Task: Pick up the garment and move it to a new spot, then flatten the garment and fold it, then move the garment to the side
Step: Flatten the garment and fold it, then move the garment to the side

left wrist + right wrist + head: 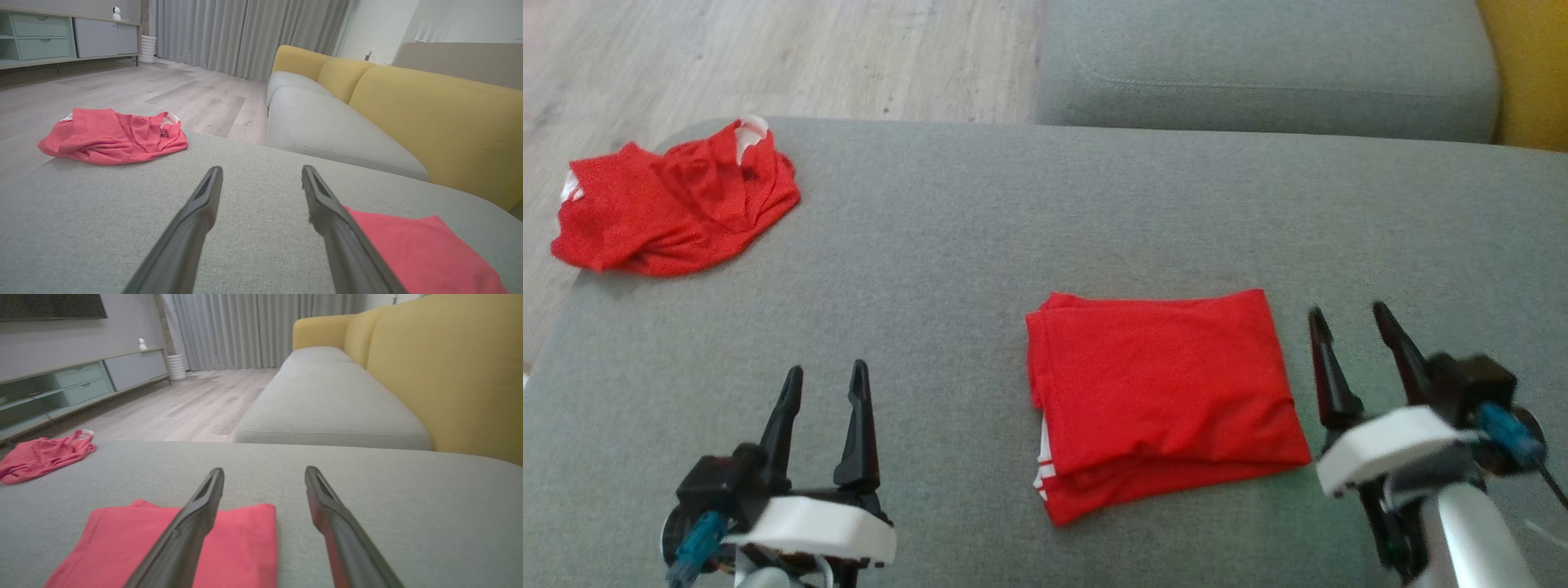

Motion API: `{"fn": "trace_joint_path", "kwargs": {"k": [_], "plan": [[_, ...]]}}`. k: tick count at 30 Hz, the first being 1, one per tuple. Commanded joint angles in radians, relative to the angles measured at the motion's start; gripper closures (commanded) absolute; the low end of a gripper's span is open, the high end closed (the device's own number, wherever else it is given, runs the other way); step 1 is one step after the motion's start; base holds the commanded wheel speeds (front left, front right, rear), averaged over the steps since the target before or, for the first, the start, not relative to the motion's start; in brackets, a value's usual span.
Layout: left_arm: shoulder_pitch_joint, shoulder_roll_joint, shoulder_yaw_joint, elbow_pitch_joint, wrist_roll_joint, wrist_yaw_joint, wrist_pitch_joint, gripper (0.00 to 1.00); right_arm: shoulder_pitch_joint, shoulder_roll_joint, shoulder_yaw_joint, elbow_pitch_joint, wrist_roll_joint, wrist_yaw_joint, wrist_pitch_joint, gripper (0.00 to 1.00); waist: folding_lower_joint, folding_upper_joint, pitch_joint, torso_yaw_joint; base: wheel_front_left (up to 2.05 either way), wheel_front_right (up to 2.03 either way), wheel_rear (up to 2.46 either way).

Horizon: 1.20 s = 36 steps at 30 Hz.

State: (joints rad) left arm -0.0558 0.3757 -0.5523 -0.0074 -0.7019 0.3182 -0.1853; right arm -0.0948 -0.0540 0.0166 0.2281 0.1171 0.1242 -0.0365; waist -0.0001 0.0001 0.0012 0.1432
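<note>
A folded red garment (1168,384) (425,253) (249,539) lies flat on a broad grey cushion (931,269), a neat rectangle with a strip of white trim showing at its left edge. The right gripper (1347,310) (264,469) sits just beside the folded garment's right edge, apart from the cloth, its jaws wide and holding nothing. The left gripper (827,369) (262,169) is well to the left of the folded garment, well above bare cushion, its jaws likewise wide and empty. Far to the left of the folded garment and farther from the robot, a crumpled red garment (678,204) (114,136) (45,457) lies bunched at the cushion's corner. Beyond the folded garment are a grey sofa seat (1258,65) with a yellow backrest (449,122) and a wooden floor (768,57).
</note>
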Motion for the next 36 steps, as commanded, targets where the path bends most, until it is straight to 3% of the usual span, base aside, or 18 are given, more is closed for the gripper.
{"fn": "trace_joint_path", "kwargs": {"k": [1,9,17,36], "plan": [[-0.043,0.019,0.042,-0.024,0.005,0.005,-0.013,0.0,-0.028,0.004,0.018,-0.045,-0.008,0.007,-0.013,0.0,0.0001,-0.0001,-0.008,-0.009,0.0,0.0,0.0],[0.028,0.01,0.058,0.021,-0.008,0.009,-0.045,0.0,0.089,0.004,-0.036,-0.117,-0.003,0.007,-0.037,0.0,0.0001,-0.0001,-0.03,-0.036,0.0,0.0,0.0],[0.043,0.014,0.045,0.058,-0.003,-0.016,-0.051,0.0,0.16,0.004,-0.042,-0.138,0.022,0.007,-0.043,0.0,0.0001,-0.0001,-0.037,-0.044,0.0,0.0,0.0],[0.031,0.023,0.045,0.061,-0.009,-0.016,-0.048,0.0,0.131,0.004,-0.032,-0.116,0.0,0.007,-0.003,0.0,0.0001,-0.0001,-0.023,-0.043,0.0,0.0,0.0]]}}
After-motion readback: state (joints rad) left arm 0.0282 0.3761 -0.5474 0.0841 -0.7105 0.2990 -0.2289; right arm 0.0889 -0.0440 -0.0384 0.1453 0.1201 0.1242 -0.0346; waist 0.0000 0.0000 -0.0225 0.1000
